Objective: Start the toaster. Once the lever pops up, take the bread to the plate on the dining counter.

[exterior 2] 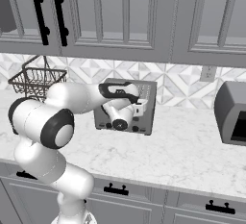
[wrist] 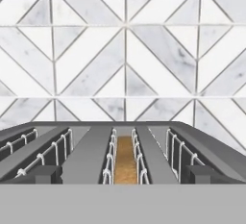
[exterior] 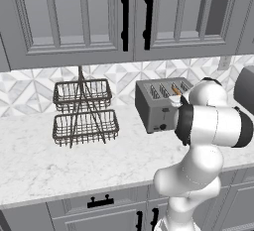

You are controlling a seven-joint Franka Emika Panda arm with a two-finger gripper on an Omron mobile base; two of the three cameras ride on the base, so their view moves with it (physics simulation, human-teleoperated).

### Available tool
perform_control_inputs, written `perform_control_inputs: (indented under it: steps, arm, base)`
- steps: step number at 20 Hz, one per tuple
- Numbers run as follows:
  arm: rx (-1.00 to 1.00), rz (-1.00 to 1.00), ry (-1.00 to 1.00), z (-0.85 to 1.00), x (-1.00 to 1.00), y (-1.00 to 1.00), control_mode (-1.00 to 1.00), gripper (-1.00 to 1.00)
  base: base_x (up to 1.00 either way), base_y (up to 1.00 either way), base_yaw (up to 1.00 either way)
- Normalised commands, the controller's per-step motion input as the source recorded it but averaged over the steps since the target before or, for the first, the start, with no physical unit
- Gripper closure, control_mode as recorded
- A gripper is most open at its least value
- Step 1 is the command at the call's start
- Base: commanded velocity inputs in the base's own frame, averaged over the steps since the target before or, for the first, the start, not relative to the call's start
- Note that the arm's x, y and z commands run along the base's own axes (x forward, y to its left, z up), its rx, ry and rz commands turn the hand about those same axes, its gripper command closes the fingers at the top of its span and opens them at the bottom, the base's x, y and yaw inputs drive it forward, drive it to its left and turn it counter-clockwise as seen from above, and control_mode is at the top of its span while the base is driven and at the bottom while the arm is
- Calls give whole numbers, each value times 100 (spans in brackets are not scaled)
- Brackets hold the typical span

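From the left base view, the toaster [exterior: 161,103] stands on the marble worktop [exterior: 74,160] by a wire basket rack [exterior: 84,111], the bread [exterior: 176,90] in a slot. From the right, my arm covers the toaster's front. In the hand view, my gripper [wrist: 123,174] hangs wide, fingertips [wrist: 45,174] flanking the bread's slot.
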Motion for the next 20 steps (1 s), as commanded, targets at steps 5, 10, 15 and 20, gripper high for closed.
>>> perform_control_inputs:
  steps: [5,10,15,20]
  arm:
    - [0,0,0,0,0,-7,-100,-100]
    - [0,0,0,-2,0,-2,-100,-100]
    - [0,0,0,-4,0,0,-100,-100]
    - [0,0,0,-1,0,0,-100,-100]
  base:
    - [0,0,0]
    - [0,0,0]
    - [0,0,0]
    - [0,0,0]
